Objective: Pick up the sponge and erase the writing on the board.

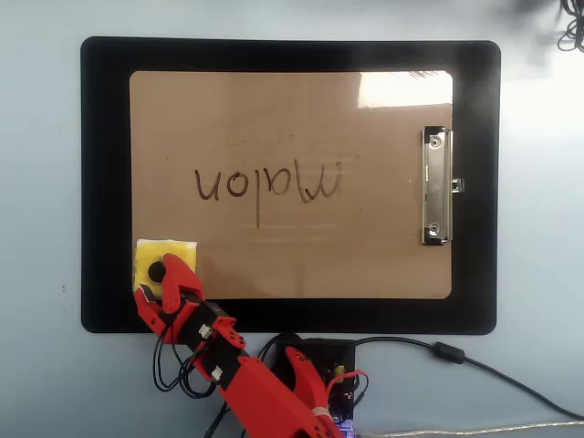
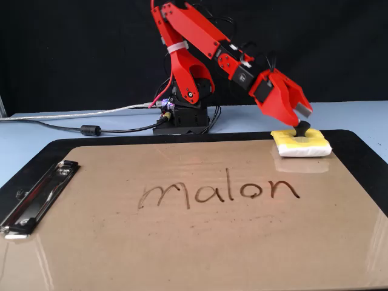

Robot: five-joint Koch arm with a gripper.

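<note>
The yellow sponge (image 1: pixel 167 253) (image 2: pixel 303 146) lies on the board (image 1: pixel 292 109) (image 2: pixel 194 242), at its lower left corner in the overhead view and far right in the fixed view. Its black knob (image 1: pixel 157 272) (image 2: pixel 301 129) points up. My red gripper (image 1: pixel 157 281) (image 2: pixel 301 120) hangs open just above the knob, with one finger on each side of it, and hides the sponge's near edge in the overhead view. Nothing is held. The writing (image 1: pixel 267 183) (image 2: pixel 219 192), the word "malon" in dark brown, runs across the middle of the board.
The board rests on a larger black mat (image 1: pixel 292 53) (image 2: pixel 364 145). Its silver clip (image 1: pixel 436 185) (image 2: pixel 36 195) sits at the end away from the sponge. The arm's base (image 2: pixel 185 118) and cables (image 2: pixel 85 128) stand behind the mat.
</note>
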